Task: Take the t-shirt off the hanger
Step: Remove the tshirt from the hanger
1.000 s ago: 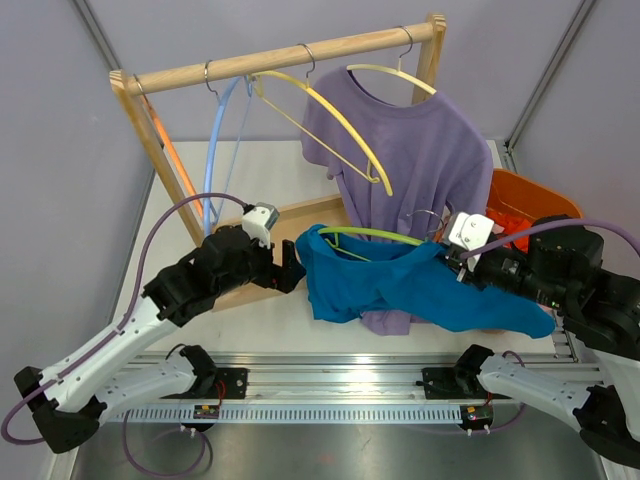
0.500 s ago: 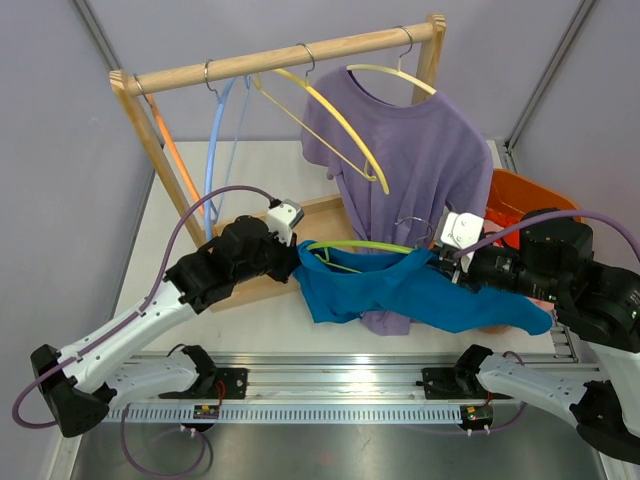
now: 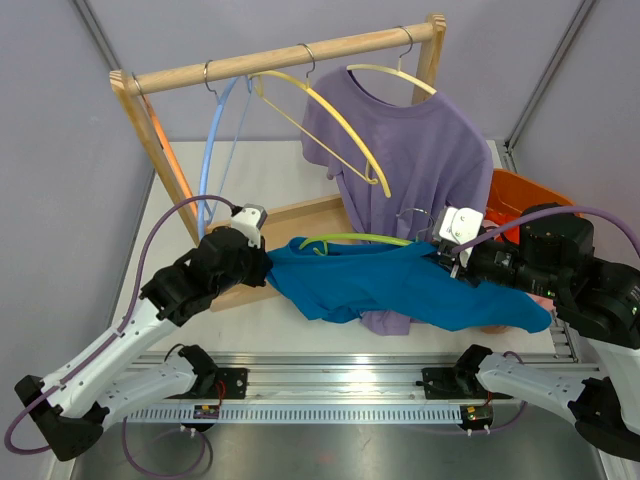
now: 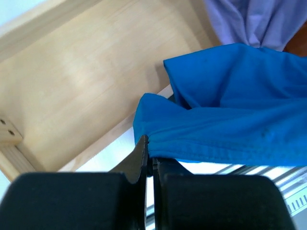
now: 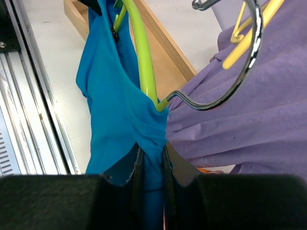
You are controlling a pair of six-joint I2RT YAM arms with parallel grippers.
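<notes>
Top external view: the blue t-shirt (image 3: pixel 400 290) is hanging stretched between the two arms, above the worktop (image 3: pixel 270 170) and in front of the wooden rack (image 3: pixel 290 55). Its upper edge is draping over the green hanger (image 3: pixel 360 238). The left hand (image 3: pixel 268 272) is gripping the shirt's left end above the near rim of the wooden tray (image 3: pixel 300 215). The right hand (image 3: pixel 441 262) is gripping the cloth at the hanger's hook end. A purple t-shirt (image 3: pixel 420 150) is hanging from the rack just behind, and an orange bin (image 3: pixel 520 205) is sitting at the right edge.

Left wrist view: the left hand (image 4: pixel 149 154) is pinching the hem of the blue t-shirt (image 4: pixel 230 124), its fingers closed down to a thin slit on the cloth. The wooden tray (image 4: pixel 81 81) is lying below and beyond, and the purple t-shirt (image 4: pixel 249 19) is showing at the top right.

Right wrist view: the right hand (image 5: pixel 151 165) is clamping a bunched fold of the blue t-shirt (image 5: pixel 110 105) just below the base of the metal hook (image 5: pixel 230 81). The green hanger (image 5: pixel 141 57) is running up inside the shirt's opening. The purple t-shirt (image 5: pixel 240 129) is pressing against the blue cloth on the right.
</notes>
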